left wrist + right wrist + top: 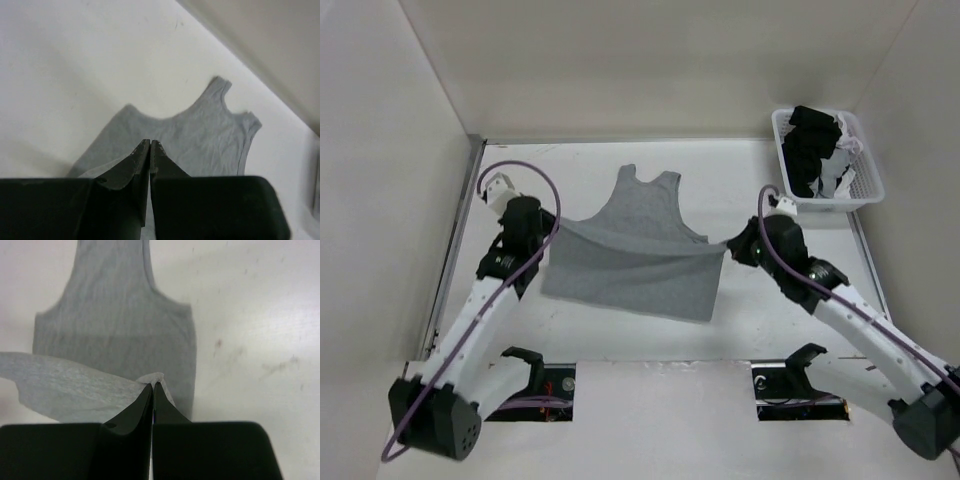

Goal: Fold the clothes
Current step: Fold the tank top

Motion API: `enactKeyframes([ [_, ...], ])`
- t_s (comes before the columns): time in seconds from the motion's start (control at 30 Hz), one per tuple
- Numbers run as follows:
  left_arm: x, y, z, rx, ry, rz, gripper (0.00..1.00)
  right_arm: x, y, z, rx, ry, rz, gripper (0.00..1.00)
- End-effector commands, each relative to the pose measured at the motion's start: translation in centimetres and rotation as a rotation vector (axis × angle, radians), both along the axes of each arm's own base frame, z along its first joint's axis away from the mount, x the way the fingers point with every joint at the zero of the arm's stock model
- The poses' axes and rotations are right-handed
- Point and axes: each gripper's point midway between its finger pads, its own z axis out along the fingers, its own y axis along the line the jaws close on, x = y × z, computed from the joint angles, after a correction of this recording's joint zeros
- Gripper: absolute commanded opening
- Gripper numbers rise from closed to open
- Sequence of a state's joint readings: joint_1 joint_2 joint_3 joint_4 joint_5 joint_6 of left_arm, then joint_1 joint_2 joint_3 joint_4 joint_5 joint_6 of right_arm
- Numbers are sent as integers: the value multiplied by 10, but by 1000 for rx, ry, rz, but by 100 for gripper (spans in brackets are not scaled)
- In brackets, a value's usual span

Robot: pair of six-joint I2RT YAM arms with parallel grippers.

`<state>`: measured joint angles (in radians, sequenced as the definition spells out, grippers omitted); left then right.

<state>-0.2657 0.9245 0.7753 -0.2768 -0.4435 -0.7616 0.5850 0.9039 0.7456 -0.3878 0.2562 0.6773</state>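
White walls enclose the pale surface (770,320), where the grey tank top (640,250) is stretched between both pincers. One raised hem corner is clamped in the closed left pincer (552,228), the other in the closed right pincer (730,246). The neckline end lies flat beyond them. A basket (825,208) of clothes is seen beyond the right pincer.

The tank top (645,215) lies mid-table (620,340), the basket (832,208) far right.

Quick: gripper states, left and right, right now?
Left gripper: closed, pinching the grey tank top, hem lifted.
Right gripper: closed, pinching the grey tank top too.
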Motion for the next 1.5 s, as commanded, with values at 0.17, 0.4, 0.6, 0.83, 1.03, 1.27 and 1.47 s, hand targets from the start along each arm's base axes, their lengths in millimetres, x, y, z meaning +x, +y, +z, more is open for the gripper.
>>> enactKeyframes([
  [0.17,145,7,73,-42,-225,57,2,122,1,58,101,-153,19,1],
  [0.4,248,-2,0,-21,-62,11,6,240,-10,13,101,-60,-38,1],
  [0.6,283,8,-10,-73,-106,51,33,299,-4,-9,114,-61,-88,35],
  [0.83,176,-14,-17,-93,-117,-8,45,203,9,-10,68,-95,-106,56],
  [1.03,59,1,-99,-50,41,44,44,96,33,-77,94,27,-31,1],
  [1.27,-3,20,-144,-96,176,27,45,37,14,-117,108,116,-64,45],
  [1.47,-8,18,-161,-136,222,18,46,27,17,-130,109,163,-56,48],
])
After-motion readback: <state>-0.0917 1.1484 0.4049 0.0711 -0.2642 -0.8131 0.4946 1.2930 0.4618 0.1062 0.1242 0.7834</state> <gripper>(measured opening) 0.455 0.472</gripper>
